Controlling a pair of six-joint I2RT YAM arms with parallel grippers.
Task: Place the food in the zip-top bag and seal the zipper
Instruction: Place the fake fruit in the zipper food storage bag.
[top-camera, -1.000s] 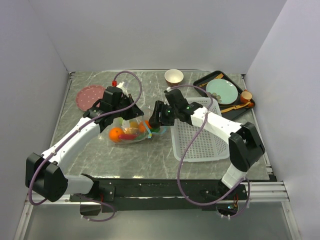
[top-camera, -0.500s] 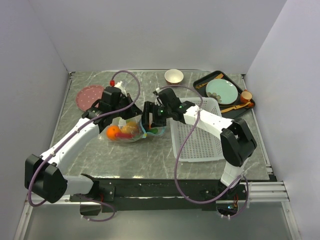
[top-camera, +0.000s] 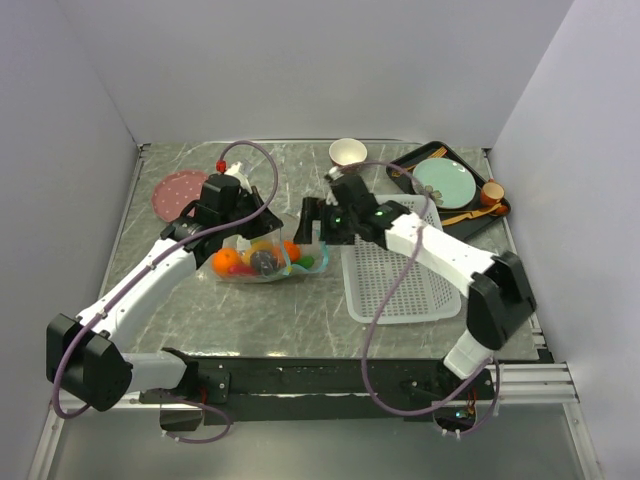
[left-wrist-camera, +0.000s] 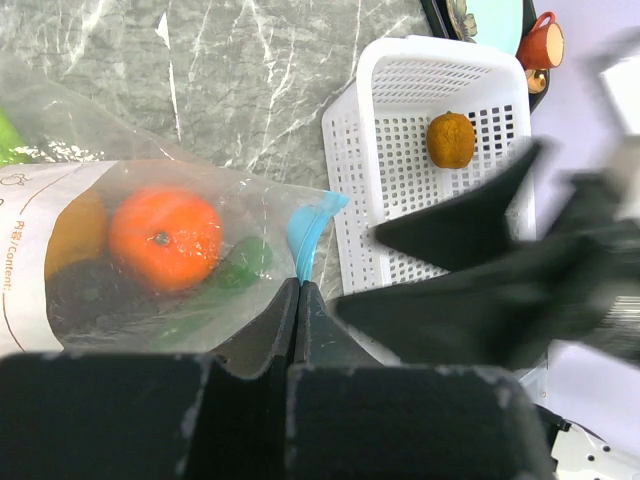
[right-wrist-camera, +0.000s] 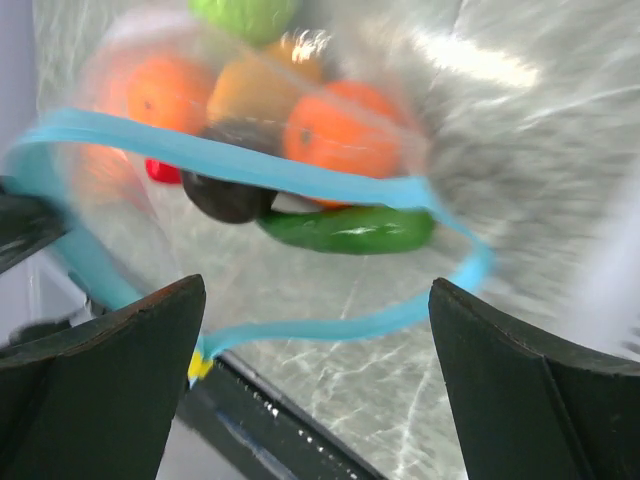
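The clear zip-top bag (top-camera: 252, 266) lies mid-table with its mouth facing right. My left gripper (top-camera: 243, 222) is shut on the teal zipper (left-wrist-camera: 305, 228) at the mouth's edge. Inside the bag lies food: an orange (right-wrist-camera: 343, 125), another orange (left-wrist-camera: 164, 238), a green chili (right-wrist-camera: 350, 228), a dark brown piece (right-wrist-camera: 224, 196) and a green round fruit (right-wrist-camera: 245, 14). The zipper (right-wrist-camera: 300, 172) gapes in an open loop. My right gripper (right-wrist-camera: 320, 340) hangs wide open just outside the mouth, holding nothing. A brownish round fruit (left-wrist-camera: 451, 139) sits in the white basket (left-wrist-camera: 400, 70).
The white basket (top-camera: 400, 280) stands right of the bag, under my right arm. A tan bowl (top-camera: 347, 152) is at the back. A black tray (top-camera: 400, 165) holds a teal plate (top-camera: 440, 183), beside an orange mug (top-camera: 492, 192). A pink disc (top-camera: 180, 190) lies at back left.
My right gripper has opened wide and drawn back a little from the bag's mouth. The left gripper has stayed shut on the zipper; the bag shifted slightly.
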